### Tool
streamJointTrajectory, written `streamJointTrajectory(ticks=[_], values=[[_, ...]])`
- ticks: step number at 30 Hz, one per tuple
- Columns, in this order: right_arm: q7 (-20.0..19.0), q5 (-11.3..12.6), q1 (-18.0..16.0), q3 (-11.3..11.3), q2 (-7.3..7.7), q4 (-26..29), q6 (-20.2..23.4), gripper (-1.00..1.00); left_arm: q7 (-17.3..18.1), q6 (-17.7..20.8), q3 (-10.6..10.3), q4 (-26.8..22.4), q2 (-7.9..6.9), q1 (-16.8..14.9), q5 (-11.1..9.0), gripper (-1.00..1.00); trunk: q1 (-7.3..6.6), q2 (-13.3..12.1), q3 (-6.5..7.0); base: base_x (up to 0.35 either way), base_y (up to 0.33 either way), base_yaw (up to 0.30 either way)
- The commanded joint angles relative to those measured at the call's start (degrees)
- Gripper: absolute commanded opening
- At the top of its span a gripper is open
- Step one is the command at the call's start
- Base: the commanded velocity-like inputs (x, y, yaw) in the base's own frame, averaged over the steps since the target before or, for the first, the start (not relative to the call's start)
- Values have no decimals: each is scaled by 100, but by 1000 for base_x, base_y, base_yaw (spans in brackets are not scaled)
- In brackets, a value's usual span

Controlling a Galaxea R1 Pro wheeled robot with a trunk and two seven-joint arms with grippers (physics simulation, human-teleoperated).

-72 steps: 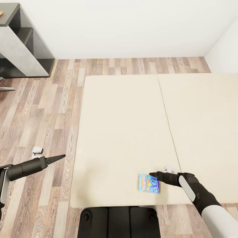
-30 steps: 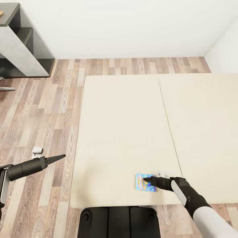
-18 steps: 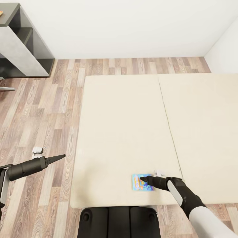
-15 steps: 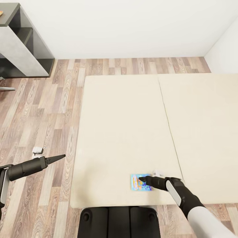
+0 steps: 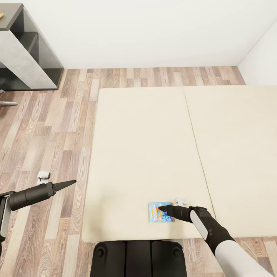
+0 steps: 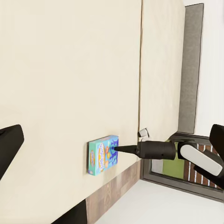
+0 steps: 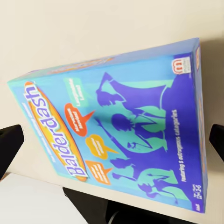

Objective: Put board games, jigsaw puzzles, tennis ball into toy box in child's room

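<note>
Blue board game box [image 7: 121, 121] under my right wrist camera reads "Balderdash" in white on an orange oval, with small white print I can't read along one edge and a red maker's logo in a corner; purple figure silhouettes on teal. In the head view the same box [image 5: 160, 212] is tiny and the print is illegible; it lies flat on the cream bed [image 5: 154, 146], close to the near edge, with lots of bare cover beyond it and to both sides. My right gripper [image 5: 162, 209] is over the box with its dark tip above the lid; the right wrist view has my two fingertips [image 7: 10, 144] at opposite sides of the frame, wide apart, astride the box and holding nothing, contact unclear. The left wrist view adds the box's side [image 6: 103, 155] and the grey board [image 6: 190, 70] at the bed's right end. My left gripper [image 5: 70, 182] hangs out over the wood-plank floor [image 5: 50, 127], off the bed's side, fingers wide apart, nothing in them. Grey desk [image 5: 23, 50] stands well apart at the far left wall.
</note>
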State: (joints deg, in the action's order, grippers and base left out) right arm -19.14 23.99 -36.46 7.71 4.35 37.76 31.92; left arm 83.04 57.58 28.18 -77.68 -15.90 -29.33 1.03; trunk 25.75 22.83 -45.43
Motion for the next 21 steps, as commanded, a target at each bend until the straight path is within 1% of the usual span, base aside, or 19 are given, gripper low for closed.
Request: streamJointTrajectory(ticks=[1, 15, 18, 21], values=[[-1, 14, -2, 19, 0, 7, 20, 100, 28, 60, 3, -2, 0, -2, 12, 100, 3, 9, -6, 0, 0, 0], [-2, 10, -2, 13, -23, 12, 23, 100, 28, 60, 3, -2, 0, -2, 11, 100, 3, 9, -6, 0, 0, 0], [-2, 10, -2, 14, -102, 13, 24, 100, 28, 60, 3, -2, 0, -2, 11, 100, 3, 9, -6, 0, 0, 0], [-2, 10, -2, 25, -237, 13, 25, 100, 28, 60, 3, -2, 0, -2, 11, 100, 3, 9, -6, 0, 0, 0]])
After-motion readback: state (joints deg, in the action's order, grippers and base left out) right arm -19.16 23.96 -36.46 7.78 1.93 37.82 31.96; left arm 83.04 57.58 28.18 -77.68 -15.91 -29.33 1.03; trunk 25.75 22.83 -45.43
